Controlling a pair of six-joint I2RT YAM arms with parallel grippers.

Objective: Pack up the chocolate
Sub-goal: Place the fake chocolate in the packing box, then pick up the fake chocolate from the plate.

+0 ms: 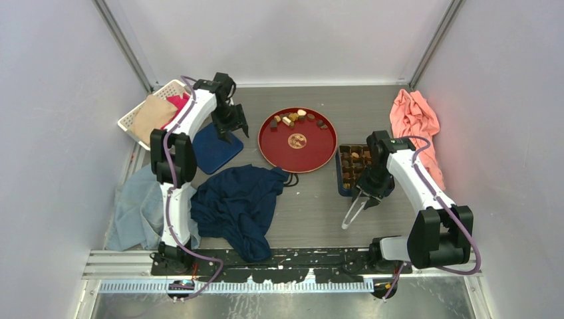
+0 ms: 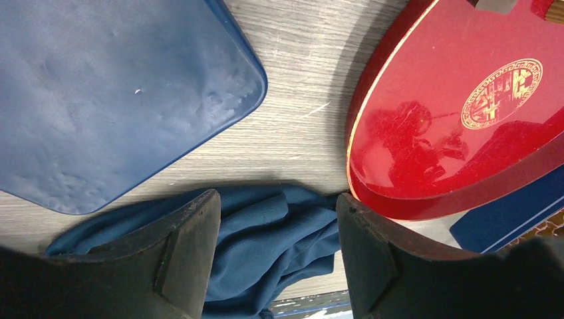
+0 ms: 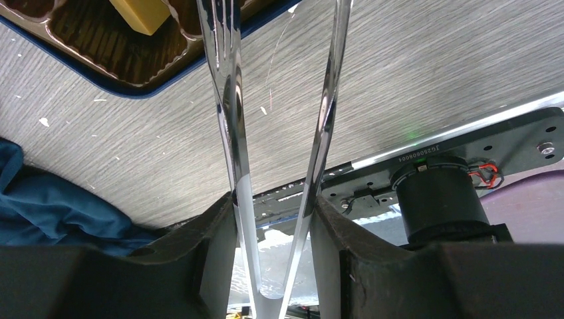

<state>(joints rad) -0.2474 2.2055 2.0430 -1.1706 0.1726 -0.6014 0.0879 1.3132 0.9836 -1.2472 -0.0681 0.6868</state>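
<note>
While chocolate (image 1: 292, 118) lies strewn left-right | left tool (image 2: 276, 199) spread | right tool (image 3: 274, 199) pinching tongs (image 3: 226, 80)

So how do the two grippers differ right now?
The left gripper is open and empty; the right gripper is shut on metal tongs. The left hangs between the navy lid and the red tray; the right hangs beside the navy compartment box. Both are black.
</note>
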